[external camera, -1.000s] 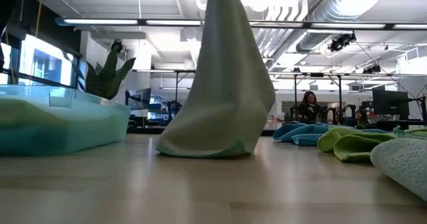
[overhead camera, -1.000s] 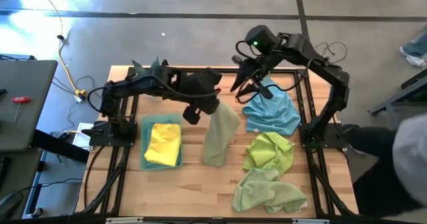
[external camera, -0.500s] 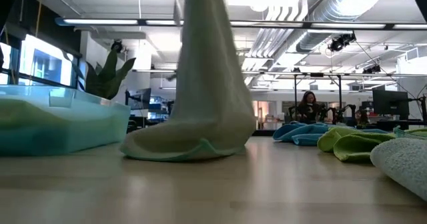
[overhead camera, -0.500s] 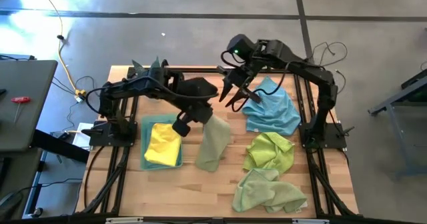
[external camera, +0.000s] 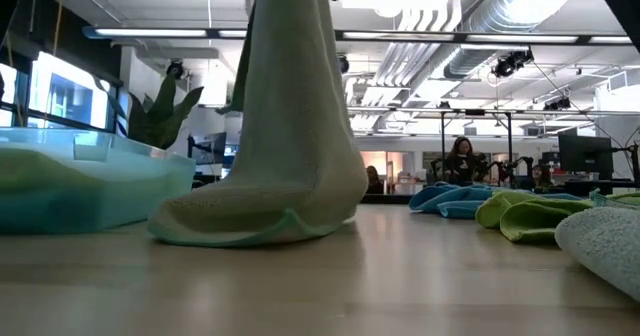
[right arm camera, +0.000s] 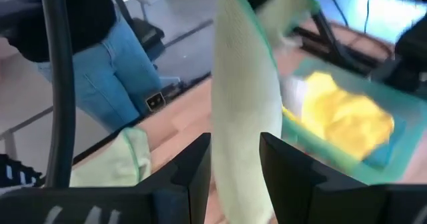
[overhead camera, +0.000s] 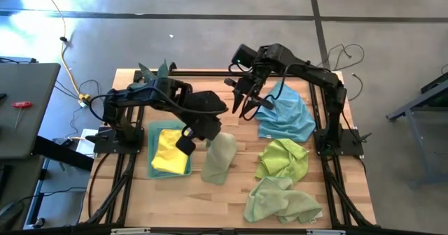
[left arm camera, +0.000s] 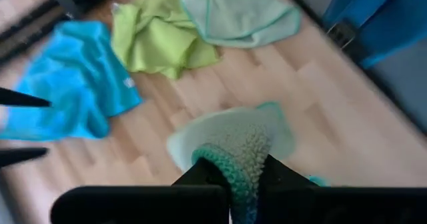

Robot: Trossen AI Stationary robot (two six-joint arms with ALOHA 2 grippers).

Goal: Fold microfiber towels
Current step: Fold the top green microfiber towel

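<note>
A pale green microfiber towel (overhead camera: 217,154) hangs below my left gripper (overhead camera: 209,131), which is shut on its upper end at mid-table. In the low view the towel (external camera: 295,106) falls as a narrow column, and its lower end (external camera: 250,221) is bunched on the wood. My right gripper (overhead camera: 243,102) stands open, a little to the far right of the towel and clear of it. In the right wrist view the towel (right arm camera: 243,104) shows beyond its two fingers. A sky blue towel (overhead camera: 287,116), a lime one (overhead camera: 283,158) and another pale green one (overhead camera: 280,200) lie crumpled on the right. My left gripper pinches the towel's gathered upper end (left arm camera: 241,154) between its two fingers, where a teal hem shows. The fingers slant down from above. The towel hangs below them, fairly straight, with its lower end (left arm camera: 230,127) resting on the table.
A teal tray (overhead camera: 155,131) holding a yellow towel (overhead camera: 171,150) sits just left of the hanging towel. A spiky potted plant (overhead camera: 157,70) stands at the far left. A person's legs (right arm camera: 127,64) show beyond the table in the right wrist view.
My left gripper has gone toward the table's left and near edges and has turned, still shut on the towel. The towel's lower end has slid left along the wood and bunched wider. My right gripper has come down and left, toward the towel.
</note>
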